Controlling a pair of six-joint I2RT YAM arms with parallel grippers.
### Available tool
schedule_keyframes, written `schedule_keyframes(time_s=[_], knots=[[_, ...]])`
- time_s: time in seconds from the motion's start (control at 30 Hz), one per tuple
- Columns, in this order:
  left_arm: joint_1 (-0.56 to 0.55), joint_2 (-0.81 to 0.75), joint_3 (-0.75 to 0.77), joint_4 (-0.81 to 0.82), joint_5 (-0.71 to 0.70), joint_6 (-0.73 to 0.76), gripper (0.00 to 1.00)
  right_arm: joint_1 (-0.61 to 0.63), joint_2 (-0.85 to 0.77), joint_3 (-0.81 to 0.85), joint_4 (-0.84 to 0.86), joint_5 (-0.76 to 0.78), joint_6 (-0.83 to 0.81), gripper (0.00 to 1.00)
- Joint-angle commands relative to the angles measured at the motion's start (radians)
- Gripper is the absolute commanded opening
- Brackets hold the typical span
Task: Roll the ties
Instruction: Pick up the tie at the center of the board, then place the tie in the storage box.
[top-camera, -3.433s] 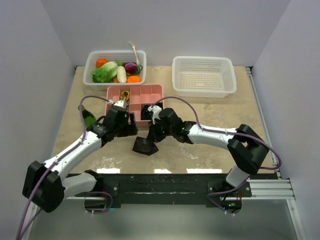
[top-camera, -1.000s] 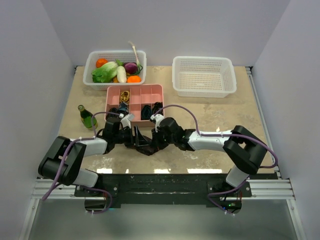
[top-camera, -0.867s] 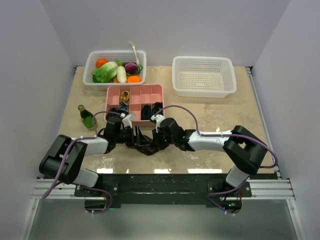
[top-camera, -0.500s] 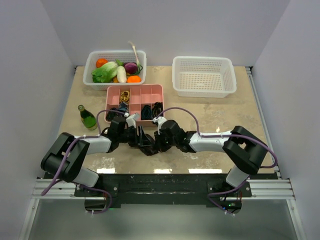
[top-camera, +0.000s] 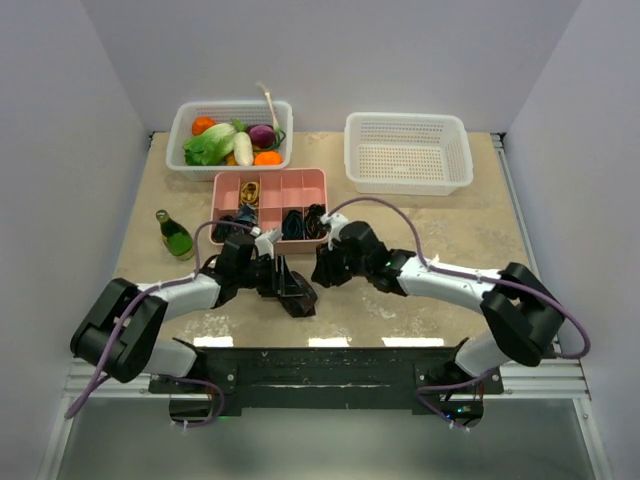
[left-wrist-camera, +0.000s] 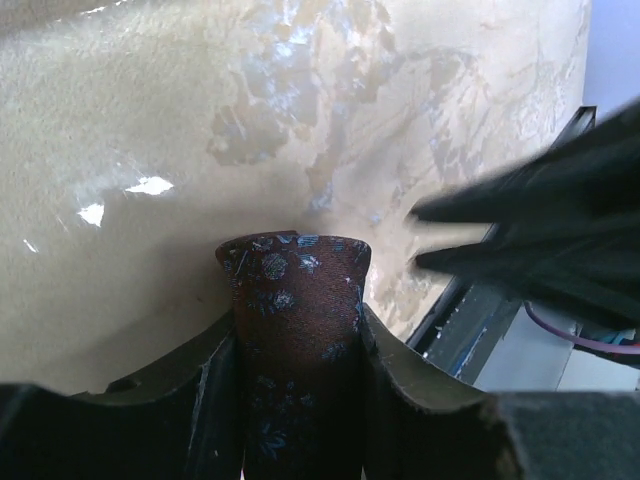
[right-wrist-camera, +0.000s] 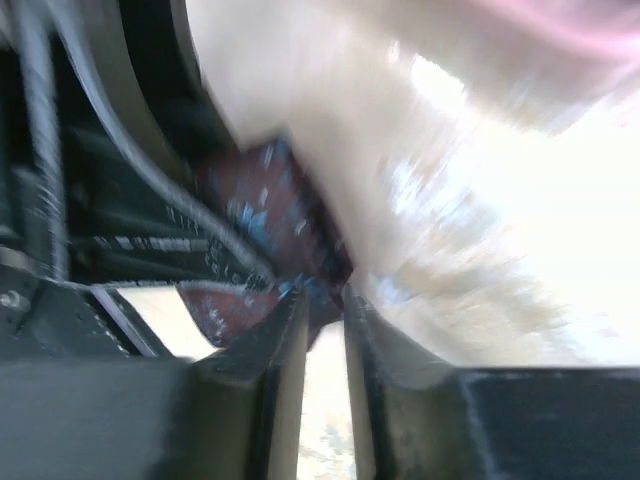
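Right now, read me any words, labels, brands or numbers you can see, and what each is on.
No text can be read in any view.
The green bottle is too small to show a label.
The tie carries only a small blue pattern, no letters.

Folded maroon blue-flecked tie held between left fingers.

Top cam: fixed, high, behind the arm bases, tilted down and forward, whole tabletop in frame. Left wrist cam: very close, looks out between its jaws at the tie and bare tabletop. Right wrist cam: equally close, blurred, looks past its jaws at the same tie. All three overlap there.
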Motion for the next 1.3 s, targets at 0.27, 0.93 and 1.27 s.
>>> schedule_keyframes(time_s=[0.27, 0.93, 1.27], knots=[[0.077, -0.316, 0.156, -0.143, 0.012, 0.019, 0.14, -0.134, -0.188, 0.163, -0.007, -0.205, -0.132, 0.99], [0.096, -0.476, 0.262, -0.179, 0.130, 0.098, 0.13, -0.260, -0.144, 0.195, 0.170, -0.651, -0.105, 0.99], [0.096, -0.482, 0.248, -0.127, 0.178, 0.085, 0.13, -0.258, -0.096, 0.117, 0.380, -0.867, 0.044, 0.99]])
